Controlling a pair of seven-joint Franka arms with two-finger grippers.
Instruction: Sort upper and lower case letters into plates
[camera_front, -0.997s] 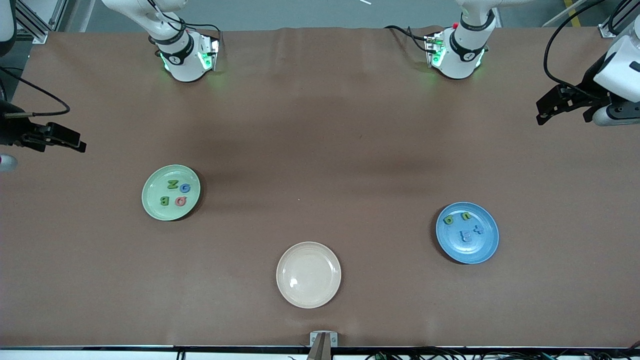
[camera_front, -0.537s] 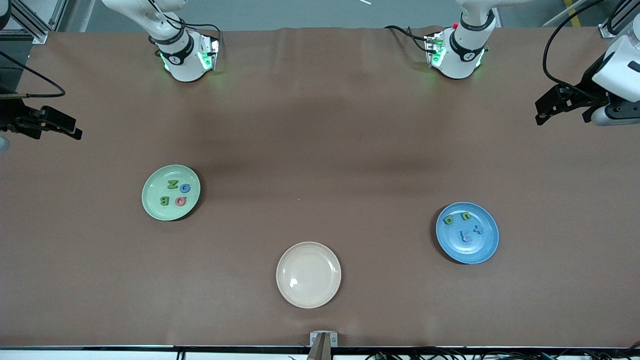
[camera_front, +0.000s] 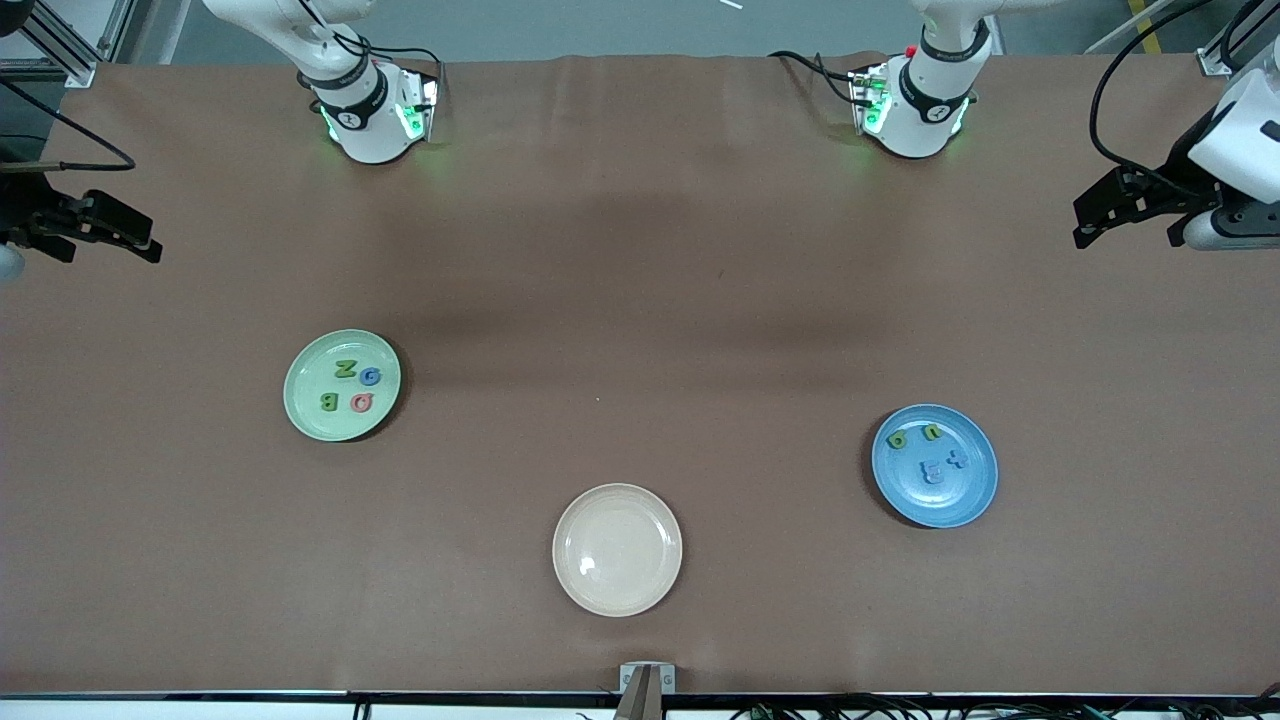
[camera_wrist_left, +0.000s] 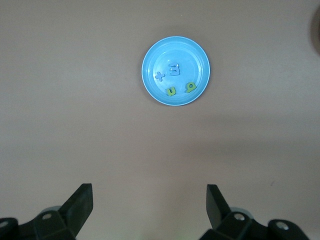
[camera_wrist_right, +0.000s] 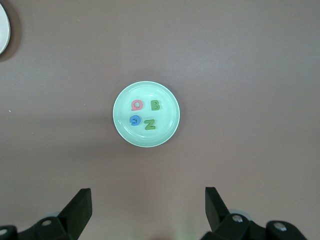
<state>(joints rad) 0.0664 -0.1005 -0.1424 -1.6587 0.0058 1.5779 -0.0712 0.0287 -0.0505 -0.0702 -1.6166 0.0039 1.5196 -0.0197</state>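
Observation:
The pale green plate (camera_front: 308, 384) lies toward the right arm's end of the table and holds a green Z (camera_front: 346, 369), a blue G (camera_front: 370, 376), a green B (camera_front: 328, 402) and a pink Q (camera_front: 361, 402). Toward the left arm's end, the blue plate (camera_front: 962, 494) holds two green letters (camera_front: 897, 438) and two blue ones (camera_front: 930, 472). My right gripper (camera_front: 146, 246) hangs open and empty, high over its end of the table; its wrist view looks down on the green plate (camera_wrist_right: 145, 137). My left gripper (camera_front: 1082, 228) hangs open and empty over its end, looking down on the blue plate (camera_wrist_left: 192, 57).
A cream-beige plate (camera_front: 617, 590) with nothing in it sits nearest the front camera, between the two coloured plates. Both robot bases stand at the table's edge farthest from the front camera. A brown cloth covers the table.
My right gripper has drawn away from the green plate, toward the bases' side of the table. The left gripper has barely shifted. Plates and letters have not moved.

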